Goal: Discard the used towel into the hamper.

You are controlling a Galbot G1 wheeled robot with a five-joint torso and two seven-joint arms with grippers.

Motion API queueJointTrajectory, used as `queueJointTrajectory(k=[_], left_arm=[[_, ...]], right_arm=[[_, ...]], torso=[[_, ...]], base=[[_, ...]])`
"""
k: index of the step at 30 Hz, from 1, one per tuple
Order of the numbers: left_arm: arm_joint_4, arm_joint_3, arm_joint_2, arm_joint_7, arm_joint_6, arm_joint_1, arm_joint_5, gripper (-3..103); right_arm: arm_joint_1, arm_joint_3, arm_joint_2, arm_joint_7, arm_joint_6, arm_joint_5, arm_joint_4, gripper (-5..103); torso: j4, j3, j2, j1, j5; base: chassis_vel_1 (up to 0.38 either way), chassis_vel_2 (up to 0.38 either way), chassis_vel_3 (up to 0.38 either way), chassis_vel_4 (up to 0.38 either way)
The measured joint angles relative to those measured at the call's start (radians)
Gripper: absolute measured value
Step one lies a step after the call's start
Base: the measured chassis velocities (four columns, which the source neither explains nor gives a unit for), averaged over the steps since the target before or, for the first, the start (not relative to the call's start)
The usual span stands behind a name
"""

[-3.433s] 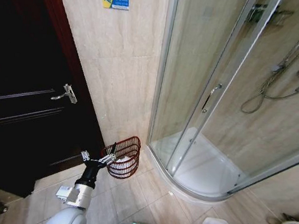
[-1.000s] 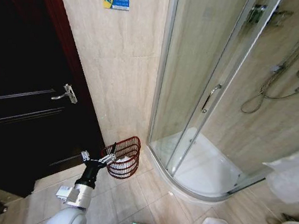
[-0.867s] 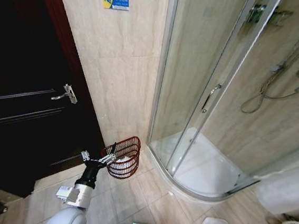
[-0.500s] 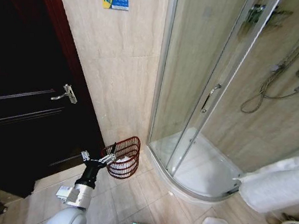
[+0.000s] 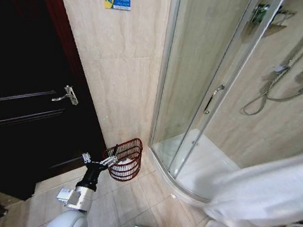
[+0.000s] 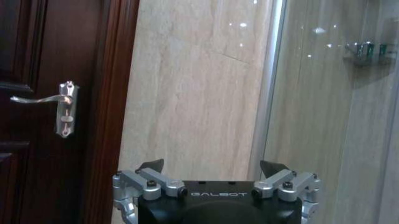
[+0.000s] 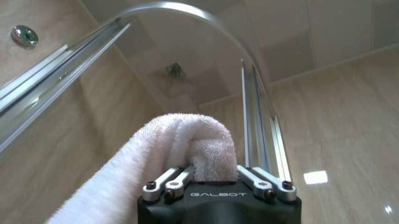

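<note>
Beige tiled bathroom floor (image 5: 158,205), curved glass shower (image 5: 206,97). Ribbed red-brown hamper (image 5: 126,159) stood by wall; left gripper (image 5: 112,159) splayed wide beside it. Right gripper (image 7: 215,179) clamped fluffy white towel (image 7: 174,149).

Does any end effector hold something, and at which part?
The right end effector grips the white towel at a folded bunch. The left end effector is open, empty.
</note>
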Motion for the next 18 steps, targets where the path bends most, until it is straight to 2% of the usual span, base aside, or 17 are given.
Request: queueJointTrajectory(k=[9,18], left_arm=[[0.0,0.0,0.0,0.0,0.0,0.0,0.0,100],[0.0,0.0,0.0,0.0,0.0,0.0,0.0,100]], right_arm=[[0.012,-0.021,0.007,0.024,-0.051,0.016,0.046,14],[0.013,-0.032,0.02,0.042,-0.191,0.107,0.187,14]], torso=[[0.0,0.0,0.0,0.0,0.0012],[0.0001,0.0,0.0,0.0,0.001]], base=[[0.0,0.0,0.0,0.0],[0.0,0.0,0.0,0.0]])
